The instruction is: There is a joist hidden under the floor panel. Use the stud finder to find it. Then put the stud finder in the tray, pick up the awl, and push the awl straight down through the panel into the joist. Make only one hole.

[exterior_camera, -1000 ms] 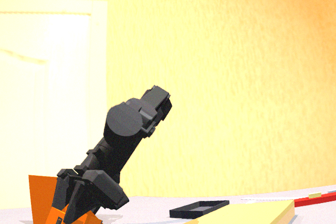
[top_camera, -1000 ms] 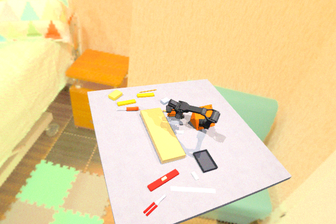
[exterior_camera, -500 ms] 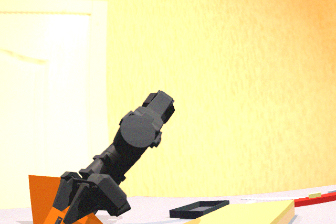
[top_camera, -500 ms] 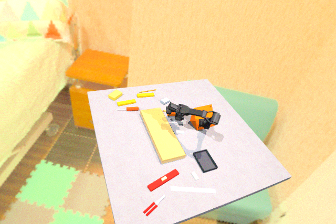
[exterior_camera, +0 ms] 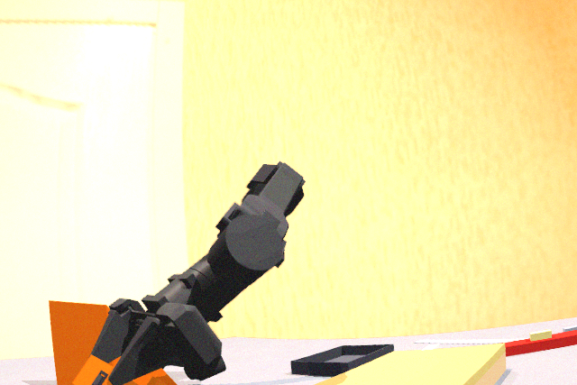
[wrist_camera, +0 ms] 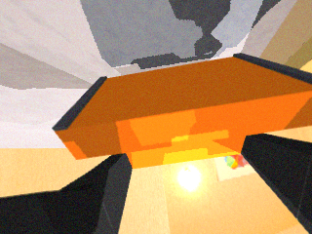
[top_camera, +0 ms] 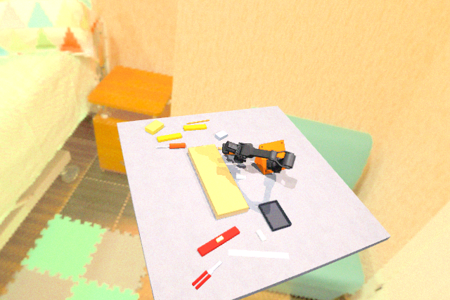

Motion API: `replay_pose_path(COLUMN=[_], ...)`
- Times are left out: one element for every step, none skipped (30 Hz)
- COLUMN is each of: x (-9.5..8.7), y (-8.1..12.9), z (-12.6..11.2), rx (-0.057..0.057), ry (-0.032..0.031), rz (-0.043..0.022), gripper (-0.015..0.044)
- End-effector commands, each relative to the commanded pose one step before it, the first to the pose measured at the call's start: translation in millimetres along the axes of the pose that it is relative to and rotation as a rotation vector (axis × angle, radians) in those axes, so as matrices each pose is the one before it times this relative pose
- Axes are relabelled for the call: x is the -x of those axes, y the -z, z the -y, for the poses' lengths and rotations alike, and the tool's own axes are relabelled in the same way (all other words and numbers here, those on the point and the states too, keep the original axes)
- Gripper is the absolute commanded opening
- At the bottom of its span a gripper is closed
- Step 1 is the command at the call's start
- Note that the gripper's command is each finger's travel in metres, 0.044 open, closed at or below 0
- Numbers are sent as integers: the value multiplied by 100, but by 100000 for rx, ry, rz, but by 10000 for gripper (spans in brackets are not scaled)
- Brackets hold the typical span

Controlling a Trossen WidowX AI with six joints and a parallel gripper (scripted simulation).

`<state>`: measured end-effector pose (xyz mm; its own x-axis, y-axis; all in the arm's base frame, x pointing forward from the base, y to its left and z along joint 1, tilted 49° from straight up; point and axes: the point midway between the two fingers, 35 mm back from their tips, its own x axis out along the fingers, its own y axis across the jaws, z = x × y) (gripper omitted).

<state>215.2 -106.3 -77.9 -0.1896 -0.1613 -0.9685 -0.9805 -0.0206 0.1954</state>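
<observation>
My gripper (wrist_camera: 180, 141) is shut on the stud finder (wrist_camera: 195, 93), a wide orange block with dark end edges, in the wrist view. In the top view the arm reaches over the table beside the far end of the floor panel; the fingertips are largely hidden there. The pale yellow floor panel (top_camera: 218, 184) (exterior_camera: 447, 364) lies flat; no joist shows. The dark shallow tray (top_camera: 275, 216) (exterior_camera: 321, 368) is empty, near the panel's near end. A tool with an orange-red handle (top_camera: 177, 145) and thin grey shaft lies beyond the panel; I cannot tell whether it is the awl.
A red level (top_camera: 209, 246), red-handled pliers (top_camera: 202, 279) and a white strip (top_camera: 258, 253) lie near the front. Yellow bars (top_camera: 169, 137) (top_camera: 195, 127), a yellow block (top_camera: 155, 126) and a pale block (top_camera: 221, 135) lie at the back. The orange arm base (top_camera: 262, 163) stands right of the panel.
</observation>
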Motion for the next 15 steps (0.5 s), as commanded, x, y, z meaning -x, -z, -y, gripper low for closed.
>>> replay_pose_path(x=[-73, 0, 1, 2, 3, 4, 5, 6, 7, 8, 9, 10, 1, 1, 1], y=[4, -23, -23, -22, -22, -22, -22, -21, -21, -21, -20, -20, -3, -3, -3], z=[-167, -1, 0, 0, 0, 0, 0, 0, 0, 1, 1, 1, 0, 0, 0], rx=[-425, -7, -8, -10, -11, -13, -15, -16, -18, -20, -21, -23, -3, -3, -3], ry=[-451, 5, 12, 18, 25, 31, 38, 44, 51, 57, 64, 70, 11, 10, 10], rz=[-4373, -768, -768, -768, -769, -769, -769, -769, -769, -769, -769, -769, -110, -105, -101], gripper=[0, 0, 0, 0, 0, 0, 0, 0, 0, 0, 0, 0, 0, 0, 0])
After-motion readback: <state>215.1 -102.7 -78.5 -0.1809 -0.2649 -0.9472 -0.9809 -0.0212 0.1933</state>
